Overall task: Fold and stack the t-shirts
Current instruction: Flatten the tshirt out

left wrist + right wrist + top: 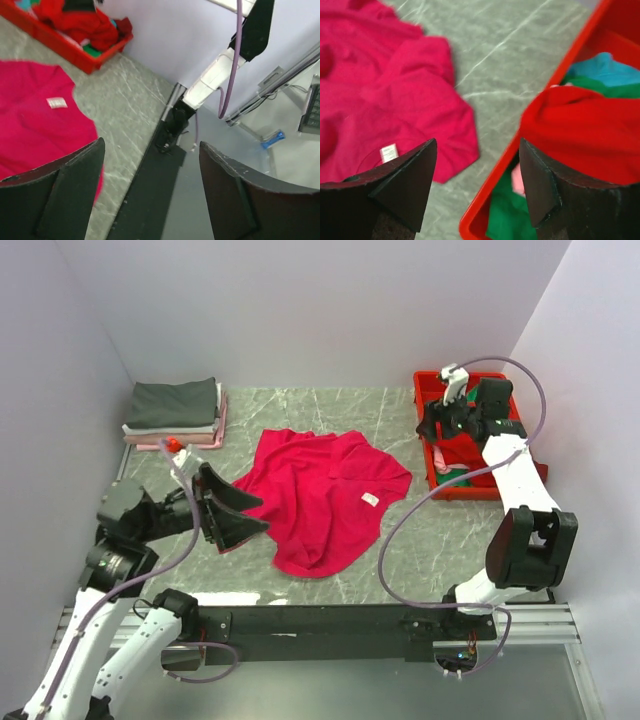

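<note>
Just at the left edge of the crimson shirt [320, 495], the left gripper [262, 515] hovers with its fingers spread wide, holding nothing. The right gripper [477, 185], likewise wide open and empty, hangs over the left rim of the bin [485, 200] at the table's [400, 540] far right. The crimson shirt lies rumpled and unfolded mid-table, its long axis running roughly left to right and its white tag [369, 499] toward the right. Only the top view shows the folded stack [172, 405] at far left (dark grey on top, white and pink beneath). The right wrist view shows, close up, teal cloth [605, 67] and green cloth [510, 220] around the bin's red shirt [580, 135].
</note>
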